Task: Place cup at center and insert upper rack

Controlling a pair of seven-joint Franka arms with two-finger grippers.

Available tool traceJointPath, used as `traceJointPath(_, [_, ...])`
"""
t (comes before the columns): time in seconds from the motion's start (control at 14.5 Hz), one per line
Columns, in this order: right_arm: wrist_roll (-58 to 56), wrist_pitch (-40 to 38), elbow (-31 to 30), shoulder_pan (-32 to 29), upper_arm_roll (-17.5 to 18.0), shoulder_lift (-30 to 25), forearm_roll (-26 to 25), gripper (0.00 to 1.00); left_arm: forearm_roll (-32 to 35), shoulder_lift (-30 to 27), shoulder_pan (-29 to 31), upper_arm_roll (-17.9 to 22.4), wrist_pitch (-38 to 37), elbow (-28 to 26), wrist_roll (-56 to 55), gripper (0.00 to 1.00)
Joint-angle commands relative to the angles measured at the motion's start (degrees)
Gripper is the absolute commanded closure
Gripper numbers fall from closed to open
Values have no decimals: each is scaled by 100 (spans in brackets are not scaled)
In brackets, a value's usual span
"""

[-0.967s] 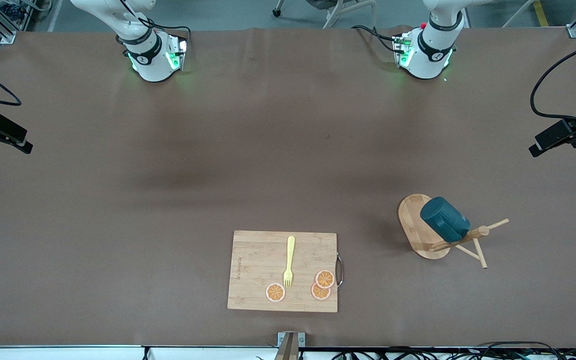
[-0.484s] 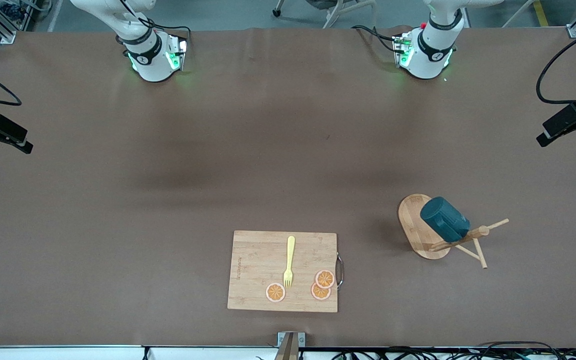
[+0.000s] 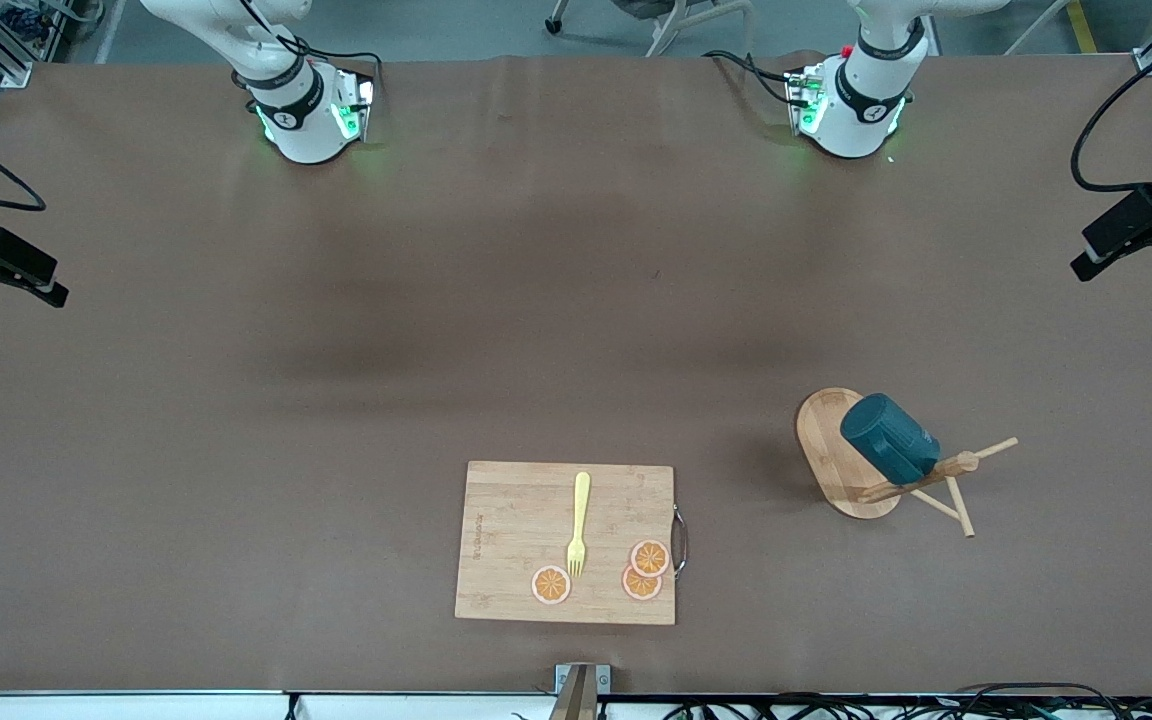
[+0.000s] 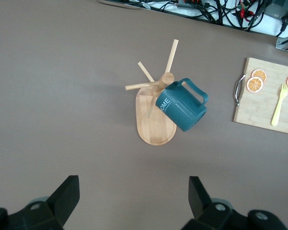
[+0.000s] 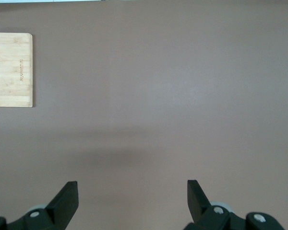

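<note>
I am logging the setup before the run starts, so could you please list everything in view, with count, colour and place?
table: one, brown covering, under everything.
upper rack: one, light bamboo, toward the left arm's end of the table.
cup: one, dark teal, hung on the upper rack.
cutting board: one, light wood with a metal handle, near the front camera's edge of the table.
fork: one, yellow, on the cutting board.
orange slices: three, orange, on the cutting board by the fork's tines.
left gripper: one, black fingers, open, high above bare table behind the upper rack.
right gripper: one, black fingers, open, over bare table, waiting.
</note>
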Motion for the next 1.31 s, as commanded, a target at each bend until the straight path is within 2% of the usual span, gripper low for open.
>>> traceJointPath(0.0, [66,-29,19,18,3,-2,-61,0,-52,-35,143,8,40,-50,379,0])
traceJointPath(1.24, [40,-12,19,53,3,7,-61,0,80,44,73,-212,119,-32,643,0])
